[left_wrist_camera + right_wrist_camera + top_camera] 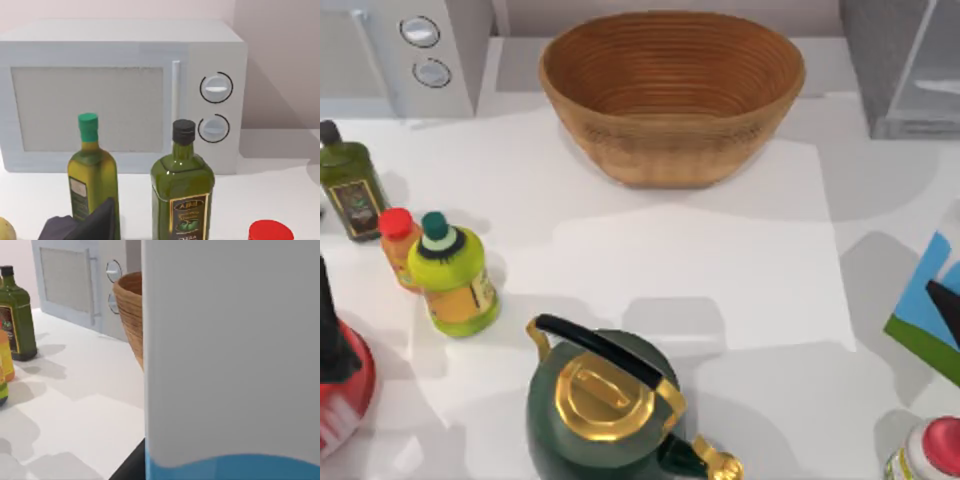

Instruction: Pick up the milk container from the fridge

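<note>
My left arm: dark, at the tabletop's left edge. My right gripper: dark, at the right edge.

— What do we have right up against our right wrist camera?
— The milk container, white above, blue below.
— And past it?
— We see the woven basket, a microwave and an olive oil bottle on the white table.

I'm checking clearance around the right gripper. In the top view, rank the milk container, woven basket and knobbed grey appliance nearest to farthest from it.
1. milk container, at the right gripper, table's right edge.
2. woven basket, back centre.
3. knobbed grey appliance, back left corner.
</note>
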`<state>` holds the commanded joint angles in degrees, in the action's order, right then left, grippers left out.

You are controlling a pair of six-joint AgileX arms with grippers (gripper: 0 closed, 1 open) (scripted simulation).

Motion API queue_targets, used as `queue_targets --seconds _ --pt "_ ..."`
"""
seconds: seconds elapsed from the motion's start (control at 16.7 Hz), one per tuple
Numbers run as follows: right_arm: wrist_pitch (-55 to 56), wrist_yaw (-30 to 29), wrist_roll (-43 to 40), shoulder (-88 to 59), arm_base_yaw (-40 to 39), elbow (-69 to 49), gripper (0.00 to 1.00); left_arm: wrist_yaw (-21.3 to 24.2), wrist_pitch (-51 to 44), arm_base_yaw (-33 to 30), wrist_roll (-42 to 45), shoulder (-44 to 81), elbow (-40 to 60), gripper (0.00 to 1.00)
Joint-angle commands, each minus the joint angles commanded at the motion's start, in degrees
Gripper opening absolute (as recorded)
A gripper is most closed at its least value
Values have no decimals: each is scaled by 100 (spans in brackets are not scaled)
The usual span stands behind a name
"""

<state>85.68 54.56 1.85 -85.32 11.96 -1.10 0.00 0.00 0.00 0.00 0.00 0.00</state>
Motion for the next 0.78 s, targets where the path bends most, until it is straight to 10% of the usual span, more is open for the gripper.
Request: queue_targets --seconds 0.78 --pt "1120 -636 -33 -1497 -680 -360 0 0 0 0 0 0 0 100"
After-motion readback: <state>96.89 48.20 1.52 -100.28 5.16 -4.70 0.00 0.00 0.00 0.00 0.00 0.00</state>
